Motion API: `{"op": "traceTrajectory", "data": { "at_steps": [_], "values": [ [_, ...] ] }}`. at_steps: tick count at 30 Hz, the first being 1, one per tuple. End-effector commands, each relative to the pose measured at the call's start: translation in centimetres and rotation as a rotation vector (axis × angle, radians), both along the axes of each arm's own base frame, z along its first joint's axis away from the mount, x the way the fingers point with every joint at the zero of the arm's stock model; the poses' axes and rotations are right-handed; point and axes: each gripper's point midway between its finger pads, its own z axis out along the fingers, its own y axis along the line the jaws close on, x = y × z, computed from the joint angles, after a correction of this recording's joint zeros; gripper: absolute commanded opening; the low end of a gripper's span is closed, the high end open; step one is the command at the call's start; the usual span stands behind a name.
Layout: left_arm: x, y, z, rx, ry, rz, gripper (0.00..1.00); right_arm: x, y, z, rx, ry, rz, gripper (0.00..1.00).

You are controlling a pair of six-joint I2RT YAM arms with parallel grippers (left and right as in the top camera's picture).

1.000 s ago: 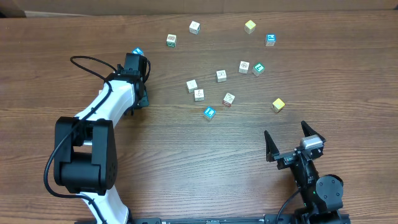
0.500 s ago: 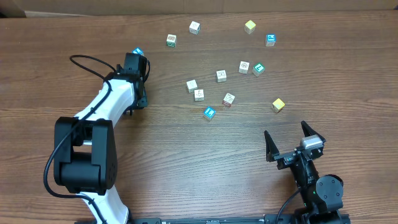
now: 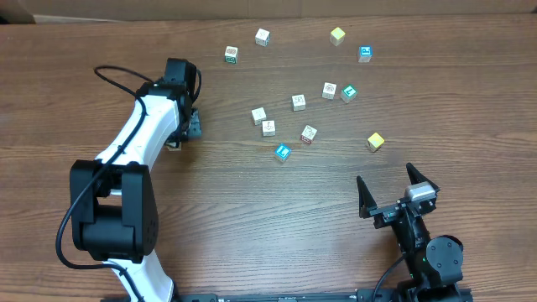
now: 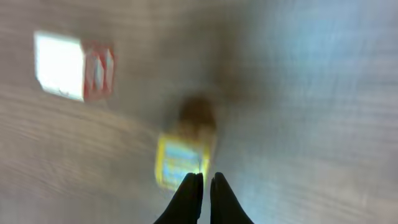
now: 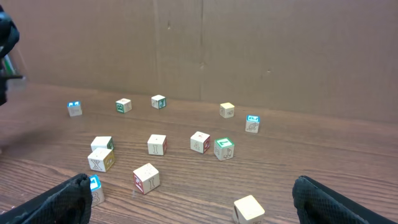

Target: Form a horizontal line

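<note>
Overhead: 7 wht cubes (image 3: 263, 36), 2 yel (image 3: 337, 35), 3 blue-ish (image 3: 365, 54) in clear view.

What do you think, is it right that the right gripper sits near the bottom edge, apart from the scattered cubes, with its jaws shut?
No. The right gripper has its jaws wide open, not shut; the overhead view shows its two fingers spread far apart. It does sit near the bottom edge, apart from the scattered cubes.

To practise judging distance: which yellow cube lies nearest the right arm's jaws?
The near yellow cube, just ahead of the jaws of the right gripper; the far yellow cube lies by the back edge.
</note>
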Motion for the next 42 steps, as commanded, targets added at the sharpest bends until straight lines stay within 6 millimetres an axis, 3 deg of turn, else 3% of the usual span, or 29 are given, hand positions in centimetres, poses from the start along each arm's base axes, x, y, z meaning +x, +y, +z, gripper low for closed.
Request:
{"op": "traceTrajectory", "data": {
  "at_steps": [1, 4, 8, 26, 33, 37, 42],
  "values": [
    [-1.5, -0.6, -0.6, -0.056, 0.055, 0.045, 0.04, 0.0, -0.1, -0.1, 0.007, -0.006, -0.003, 1.0],
    [-2.8, -0.6, -1.8, -0.058, 0.094, 0.046, 0.04, 0.0, -0.1, -0.1, 0.007, -0.006, -0.003, 1.0],
    [-3.0, -0.6, -2.8, -0.058, 0.082, 0.045, 0.04, 0.0, -0.1, -0.1, 0.007, -0.006, -0.003, 1.0],
    [0.7, 2.2, -1.8, 0.082, -0.083, 0.073, 0.13, 0.0, -0.1, -0.1, 0.007, -0.006, -0.003, 1.0],
    [-1.3, 1.1, -2.5, 0.01, 0.005, 0.065, 0.11, 0.0, -0.1, -0.1, 0.007, -0.006, -0.003, 1.0],
    [-2.1, 1.5, -3.1, 0.03, 0.025, 0.068, 0.1, 0.0, -0.1, -0.1, 0.007, -0.006, -0.003, 1.0],
    [-1.6, 2.5, -3.4, 0.08, -0.014, 0.083, 0.1, 0.0, -0.1, -0.1, 0.007, -0.006, -0.003, 1.0]
  ]
}}
